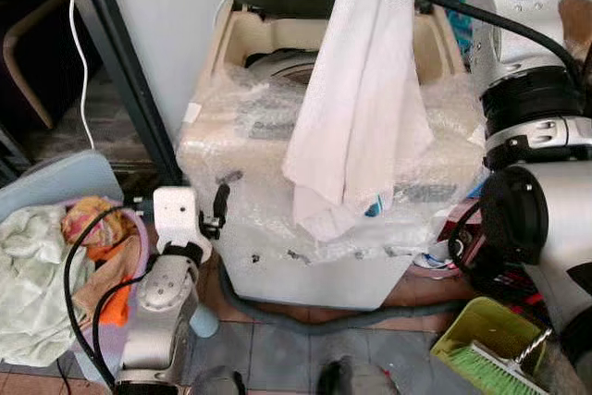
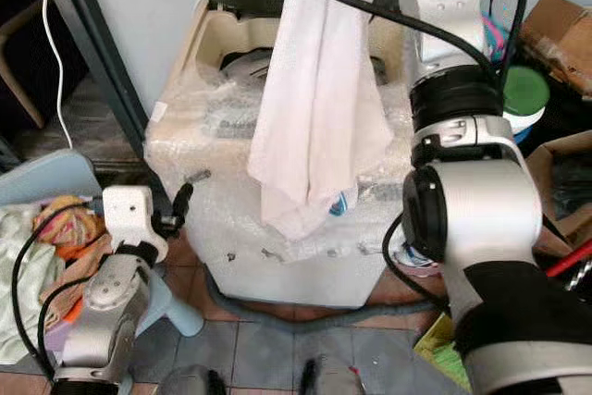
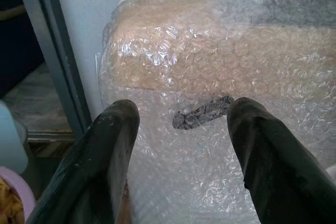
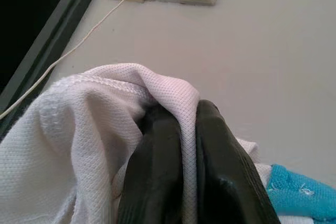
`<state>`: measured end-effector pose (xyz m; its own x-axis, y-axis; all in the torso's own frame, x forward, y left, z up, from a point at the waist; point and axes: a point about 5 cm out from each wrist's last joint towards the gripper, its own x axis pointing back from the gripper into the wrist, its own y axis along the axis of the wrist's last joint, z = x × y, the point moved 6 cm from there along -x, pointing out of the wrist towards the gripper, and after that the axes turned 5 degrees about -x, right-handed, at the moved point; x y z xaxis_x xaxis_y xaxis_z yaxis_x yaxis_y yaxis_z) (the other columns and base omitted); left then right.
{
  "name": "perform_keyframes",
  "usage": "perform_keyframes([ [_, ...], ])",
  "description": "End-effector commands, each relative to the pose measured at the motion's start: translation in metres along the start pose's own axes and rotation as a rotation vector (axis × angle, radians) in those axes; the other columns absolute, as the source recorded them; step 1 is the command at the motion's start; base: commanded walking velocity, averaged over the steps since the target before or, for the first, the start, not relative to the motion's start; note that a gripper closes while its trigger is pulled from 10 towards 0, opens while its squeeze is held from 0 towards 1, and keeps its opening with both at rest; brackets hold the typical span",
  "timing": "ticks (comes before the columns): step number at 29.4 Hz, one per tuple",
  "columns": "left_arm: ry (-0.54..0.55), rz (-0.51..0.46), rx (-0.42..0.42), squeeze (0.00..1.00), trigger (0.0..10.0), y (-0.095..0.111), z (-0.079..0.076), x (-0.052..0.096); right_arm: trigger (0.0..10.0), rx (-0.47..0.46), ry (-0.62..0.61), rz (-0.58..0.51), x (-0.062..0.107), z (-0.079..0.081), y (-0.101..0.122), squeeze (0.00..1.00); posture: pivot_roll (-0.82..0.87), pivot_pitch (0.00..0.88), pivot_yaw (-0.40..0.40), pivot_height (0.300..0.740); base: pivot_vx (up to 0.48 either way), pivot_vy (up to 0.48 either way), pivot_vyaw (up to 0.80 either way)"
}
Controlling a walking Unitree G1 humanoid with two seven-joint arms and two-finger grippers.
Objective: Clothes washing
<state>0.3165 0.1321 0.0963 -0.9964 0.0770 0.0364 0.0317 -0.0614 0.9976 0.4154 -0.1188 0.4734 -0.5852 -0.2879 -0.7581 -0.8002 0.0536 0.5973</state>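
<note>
Right tool (image 4: 184, 145) pinching waffle-knit white cloth (image 1: 356, 99) | left tool (image 3: 181, 145) wide | bubble-wrapped washer (image 1: 277, 238)

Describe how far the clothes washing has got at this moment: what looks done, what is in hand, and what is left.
Done: the washing machine, wrapped in bubble wrap, stands with its tub open. In hand: the right gripper is shut on a white garment, held high so it hangs over the machine's front edge, not yet inside. Left: the garment must go into the tub, and more clothes wait in the basket beside the open left gripper.
</note>
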Motion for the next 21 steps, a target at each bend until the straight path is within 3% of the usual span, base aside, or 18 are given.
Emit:
perform_keyframes([
  [1, 0.006, 0.016, 0.005, 0.00, 10.0, -0.003, -0.001, 0.001, 10.0, -0.027, 0.021, 0.023, 0.003, 0.011, -0.011, 0.00, 0.04, 0.052, 0.006, 0.740, 0.405, 0.000, 0.00],
  [6, -0.004, 0.012, 0.011, 0.00, 10.0, -0.002, -0.001, 0.002, 10.0, -0.059, 0.058, 0.016, 0.002, 0.023, -0.012, 0.00, 0.04, 0.056, 0.008, 0.740, 0.383, 0.000, 0.00],
  [14, 0.021, 0.041, 0.011, 0.00, 10.0, -0.006, 0.001, 0.003, 10.0, -0.078, 0.064, 0.017, 0.002, 0.036, -0.017, 0.00, 0.05, 0.061, 0.006, 0.740, 0.000, 0.000, 0.72],
  [18, 0.022, 0.048, 0.010, 0.00, 10.0, -0.007, 0.001, 0.004, 10.0, -0.088, 0.044, 0.095, 0.006, 0.039, -0.034, 0.00, 0.06, 0.061, 0.003, 0.740, 0.000, 0.000, 0.00],
  [21, 0.024, 0.052, 0.010, 0.00, 10.0, -0.007, 0.001, 0.004, 10.0, -0.037, 0.036, 0.387, 0.029, 0.041, -0.091, 0.00, 0.06, 0.062, -0.002, 0.740, 0.000, 0.000, 0.00],
])
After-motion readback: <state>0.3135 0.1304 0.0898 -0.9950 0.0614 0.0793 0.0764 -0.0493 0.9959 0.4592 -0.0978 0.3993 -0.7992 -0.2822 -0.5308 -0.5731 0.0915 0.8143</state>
